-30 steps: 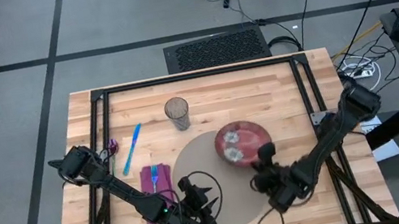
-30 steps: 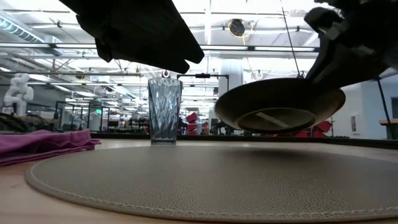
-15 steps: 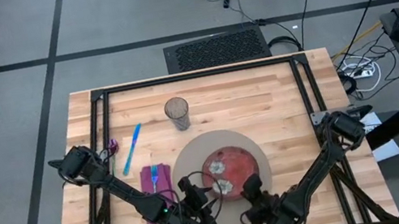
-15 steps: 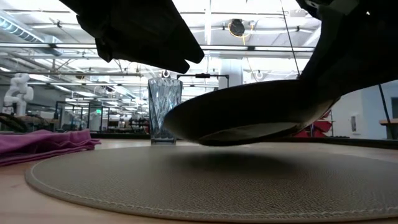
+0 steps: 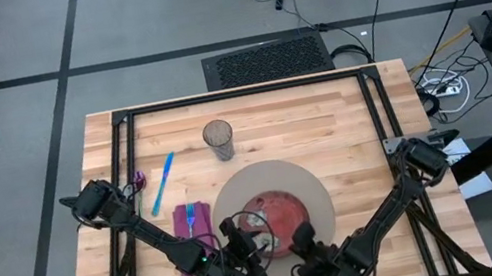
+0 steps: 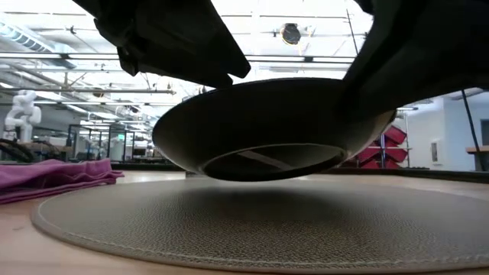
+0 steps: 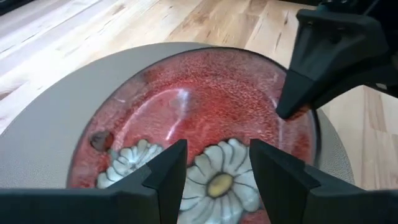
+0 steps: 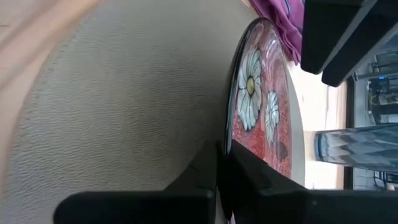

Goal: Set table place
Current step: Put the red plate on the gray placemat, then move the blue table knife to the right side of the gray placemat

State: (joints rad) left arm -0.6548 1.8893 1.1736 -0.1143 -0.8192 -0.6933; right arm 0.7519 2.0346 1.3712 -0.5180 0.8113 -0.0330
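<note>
The red daisy-patterned plate (image 5: 277,212) hangs a little above the round grey-tan mat (image 5: 263,174), clear of it in the low view (image 6: 267,137). My right gripper (image 5: 302,238) is shut on the plate's near-right rim. My left gripper (image 7: 214,163) stands open just over the plate's near-left part and touches nothing. A purple napkin (image 5: 191,231) with a blue fork on it lies left of the mat. Blue cutlery (image 5: 163,181) and the clear glass (image 5: 219,141) stand farther back. My right gripper pinches the plate's rim (image 8: 227,140) between its two fingers, one on the patterned upper face and one under the edge. The fingers come slanting down from the table's near right. The plate is lifted clear of the mat (image 6: 252,221), tilted, its near edge raised, with its face up.
A small pink item (image 5: 138,178) lies by the table's left edge. The black frame rails (image 5: 238,95) run around the tabletop. Bare wood shows at the far right of the table (image 5: 345,125).
My right gripper has carried the plate from above the mat's far right part toward the table's near edge and left, over the mat's middle, sinking a little and rolling. The plate has stayed clear of the mat and now hides the glass in the low view.
</note>
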